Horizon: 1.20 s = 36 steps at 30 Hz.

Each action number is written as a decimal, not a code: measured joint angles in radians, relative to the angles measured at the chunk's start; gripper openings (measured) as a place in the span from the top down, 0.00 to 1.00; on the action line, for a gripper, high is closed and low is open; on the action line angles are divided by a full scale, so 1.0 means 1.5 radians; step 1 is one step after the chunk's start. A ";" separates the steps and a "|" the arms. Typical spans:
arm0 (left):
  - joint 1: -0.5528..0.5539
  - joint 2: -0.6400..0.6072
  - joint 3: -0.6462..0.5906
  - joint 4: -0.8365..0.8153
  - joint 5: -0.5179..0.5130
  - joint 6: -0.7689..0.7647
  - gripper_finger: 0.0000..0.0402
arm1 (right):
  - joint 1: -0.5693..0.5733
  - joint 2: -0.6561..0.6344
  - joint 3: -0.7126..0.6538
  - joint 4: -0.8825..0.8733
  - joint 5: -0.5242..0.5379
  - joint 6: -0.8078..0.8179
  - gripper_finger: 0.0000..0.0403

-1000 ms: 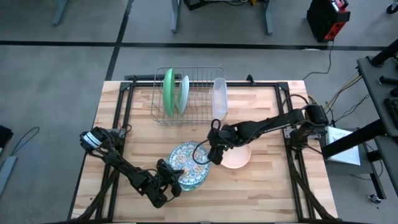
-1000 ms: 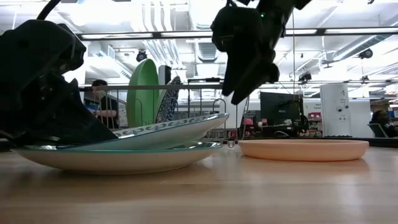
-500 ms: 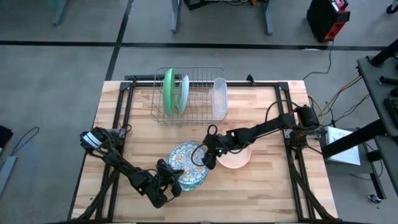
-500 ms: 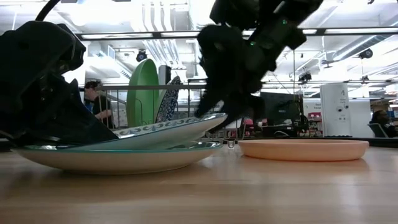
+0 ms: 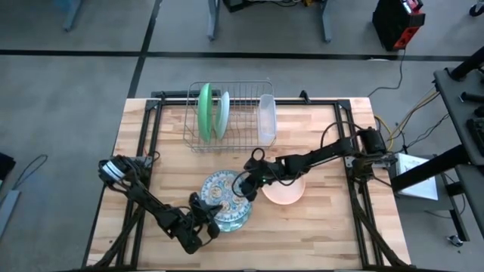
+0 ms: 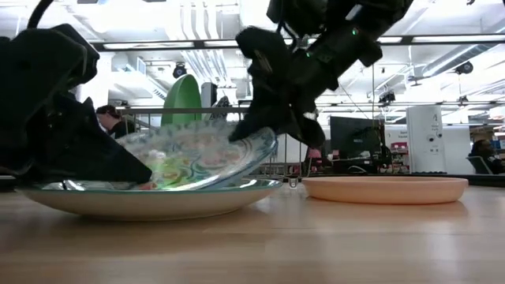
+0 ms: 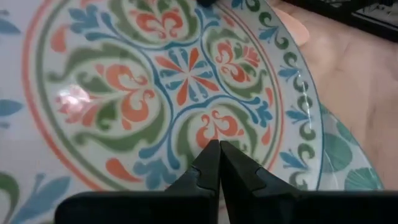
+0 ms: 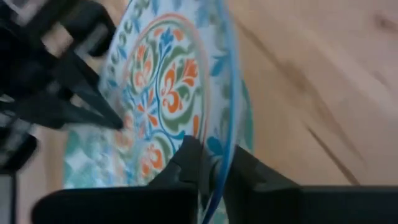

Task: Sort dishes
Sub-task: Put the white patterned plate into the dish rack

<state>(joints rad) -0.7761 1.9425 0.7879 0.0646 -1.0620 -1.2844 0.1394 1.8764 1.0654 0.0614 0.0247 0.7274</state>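
The white floral-patterned plate (image 5: pixel 221 193) stands tilted on the white plate with green dots (image 6: pixel 158 202), which lies flat on the table. My right gripper (image 5: pixel 246 184) is shut on the floral plate's raised right rim. My left gripper (image 7: pixel 214 147) is shut, its tips against the plate's painted face on the low, near-left side. A peach-pink bowl (image 5: pixel 285 190) sits on the table just right of the plates. The green plate (image 5: pixel 204 112) and the blue speckled plate (image 5: pixel 224 113) stand on edge in the wire rack (image 5: pixel 242 94). My left gripper presses its shut fingertips (image 7: pixel 211 155) on the floral plate's painted face (image 7: pixel 214 127), between the centre and the low rim. It comes slanting down from the table's near-left side. My right gripper pinches the floral plate's right rim (image 8: pixel 219 163), one finger (image 8: pixel 186 152) on the painted face and one on the underside. It comes from the table's right, slanting down. The rim it holds is lifted, and the opposite edge (image 6: pixel 146 183) rests on the dotted plate.
A clear plastic tray (image 5: pixel 267 119) stands upright at the rack's right end. Bare wood lies along the table's near edge (image 5: pixel 302 242) and at its left (image 5: pixel 151 143). Dark frame rails run along both table sides.
My right gripper has come down and toward the table's left and has taken hold of the floral plate's right rim. That rim has risen, tipping the plate up, while its left edge has stayed on the dotted plate under my left gripper.
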 joint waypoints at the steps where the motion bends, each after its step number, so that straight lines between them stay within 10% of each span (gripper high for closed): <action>1: 0.000 -0.007 -0.001 -0.001 -0.006 0.005 1.00 | 0.000 -0.003 0.001 0.003 0.009 -0.002 0.97; 11: -0.010 -0.167 -0.002 0.000 -0.091 0.175 1.00 | 0.016 -0.044 0.010 -0.009 0.049 -0.129 0.99; 24: -0.066 -0.426 -0.005 -0.054 -0.108 0.389 0.80 | 0.126 -0.098 0.008 -0.021 0.401 -0.417 1.00; 36: -0.068 -0.371 -0.011 -0.220 -0.121 0.445 0.51 | 0.152 -0.098 0.013 -0.020 0.399 -0.486 1.00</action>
<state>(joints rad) -0.8780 1.3855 0.7715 -0.2648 -1.2442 -0.6165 0.3681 1.7294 1.0844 0.0319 0.6237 -0.0014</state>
